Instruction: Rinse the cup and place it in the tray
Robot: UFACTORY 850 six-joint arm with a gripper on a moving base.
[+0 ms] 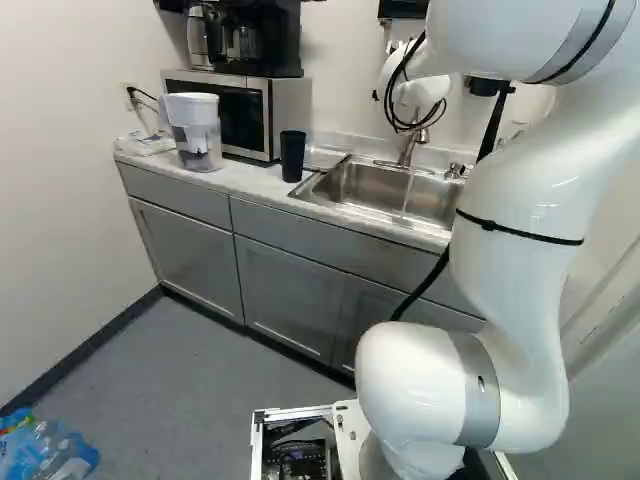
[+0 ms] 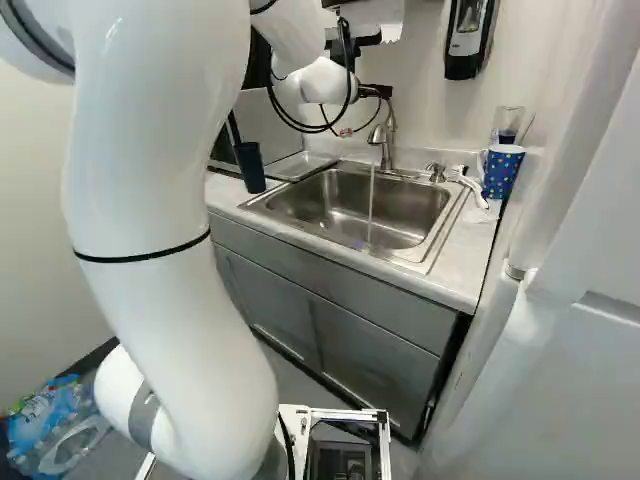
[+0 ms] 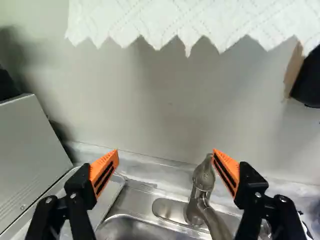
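Cup (image 1: 293,156) stands upright beside tray (image 2: 300,165), at ten o'clock of sink (image 1: 365,183) in the left base view; jaws apart, empty. Water (image 2: 371,210) runs; rinsing and placing both appear unfinished.

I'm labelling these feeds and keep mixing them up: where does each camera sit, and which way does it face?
Left base view: on the base, behind the arm to its left, looking ahead and down at the sink; the arm fills its right.
Right base view: behind the arm to its right, facing the same sink; the arm fills its left.
Wrist view: on the wrist, looking along the open gripper at the wall and faucet.
Both base views share the dark cup; all three show the faucet.
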